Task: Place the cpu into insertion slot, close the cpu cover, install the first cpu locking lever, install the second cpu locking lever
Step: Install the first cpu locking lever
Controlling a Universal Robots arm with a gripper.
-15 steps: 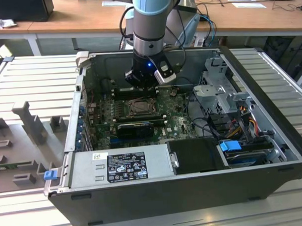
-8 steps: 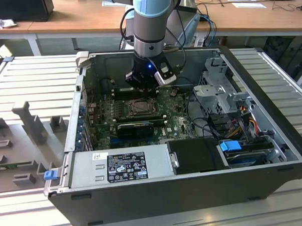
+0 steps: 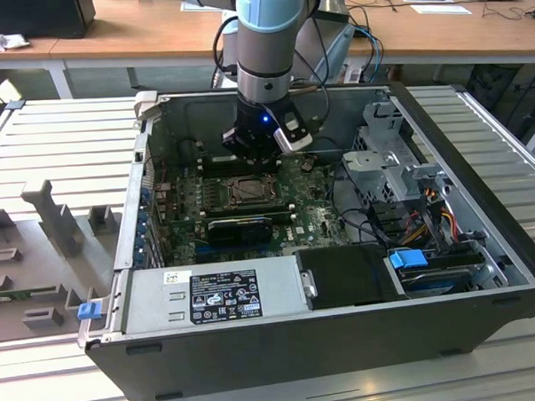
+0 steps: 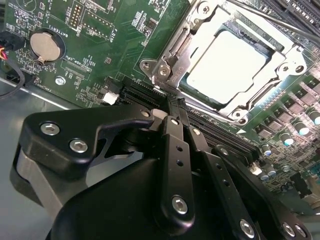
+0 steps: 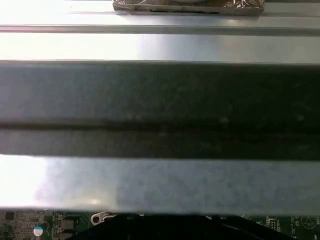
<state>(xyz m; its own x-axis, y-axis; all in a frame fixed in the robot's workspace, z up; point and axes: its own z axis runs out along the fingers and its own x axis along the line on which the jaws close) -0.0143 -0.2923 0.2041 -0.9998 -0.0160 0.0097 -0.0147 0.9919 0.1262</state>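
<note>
While my gripper (image 4: 176, 107) hangs low over the green motherboard (image 4: 100, 55), its two black fingers (image 4: 175, 145) are drawn together to a narrow point with nothing between them, the tips just beside the near corner of the insertion slot (image 4: 167, 65). Beyond them the cpu (image 4: 227, 65) lies flat in that slot, its pale silvery top showing through the square window of the cpu cover (image 4: 200, 37), which lies down around it. A round coin cell (image 4: 45, 46) sits well apart on the board. In the exterior view the open computer case (image 3: 256, 343) lies on a ribbed grey surface (image 3: 60, 138), a blue tab (image 3: 409, 258) near its drive bays, with wooden desks (image 3: 136, 33) behind. My arm (image 3: 269, 40) comes straight down into the case, wrist vertical, above the socket (image 3: 247, 191).
</note>
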